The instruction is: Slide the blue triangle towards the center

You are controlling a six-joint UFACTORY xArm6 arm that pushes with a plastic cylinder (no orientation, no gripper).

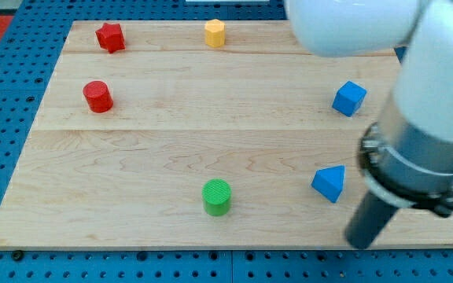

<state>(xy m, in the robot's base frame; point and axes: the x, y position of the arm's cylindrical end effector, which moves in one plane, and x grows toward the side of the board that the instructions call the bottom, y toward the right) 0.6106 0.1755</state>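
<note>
The blue triangle (329, 183) lies on the wooden board (171, 149) at the view's lower right. My tip (359, 243) is the lower end of the dark rod, near the board's bottom edge, just below and to the right of the blue triangle, a small gap apart from it. The arm's white and grey body covers the view's upper right and right side.
A blue cube (349, 98) sits above the triangle at the right. A green cylinder (217, 197) stands at the bottom middle. A red cylinder (97, 96) is at the left, a red star (110, 37) at the top left, a yellow hexagon (215, 33) at the top middle.
</note>
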